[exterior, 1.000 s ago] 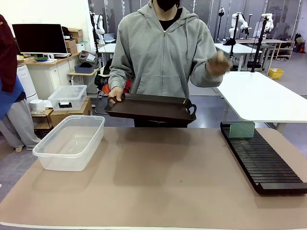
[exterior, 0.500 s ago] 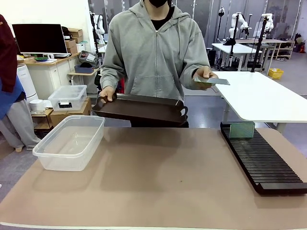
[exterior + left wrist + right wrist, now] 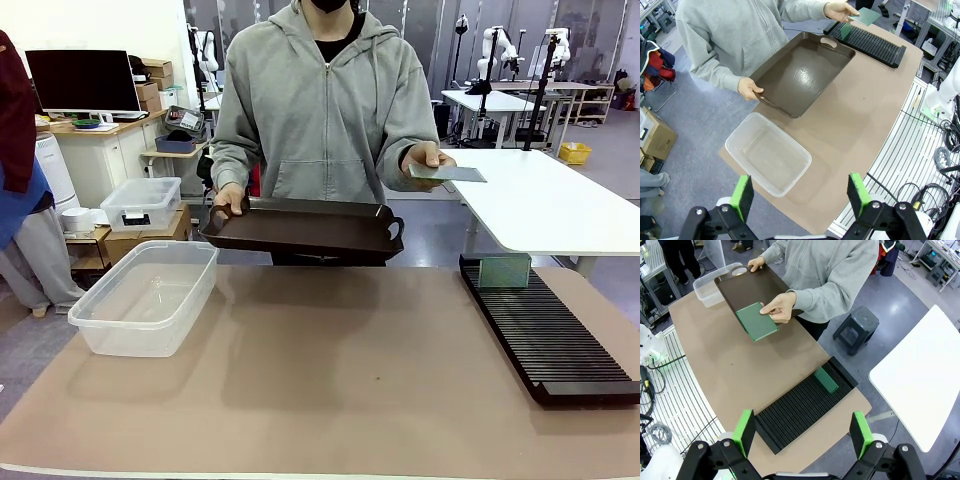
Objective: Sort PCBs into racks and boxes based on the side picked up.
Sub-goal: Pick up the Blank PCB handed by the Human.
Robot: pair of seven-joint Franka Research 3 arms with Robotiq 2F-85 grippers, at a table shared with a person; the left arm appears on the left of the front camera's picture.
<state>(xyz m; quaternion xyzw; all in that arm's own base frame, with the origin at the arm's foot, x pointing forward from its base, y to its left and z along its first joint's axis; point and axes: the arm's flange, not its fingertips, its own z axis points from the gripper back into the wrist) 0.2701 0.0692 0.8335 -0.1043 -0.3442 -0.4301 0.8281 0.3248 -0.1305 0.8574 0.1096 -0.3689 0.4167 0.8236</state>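
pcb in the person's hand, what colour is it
The PCB is green, clearest in the right wrist view.

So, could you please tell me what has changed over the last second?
The person's free hand was raised and blurred; it dropped a little and now holds a PCB out flat. The brown tray swung slightly toward picture left, then partway back. The clear tub, the black rack and the second PCB standing at its far end stayed put.
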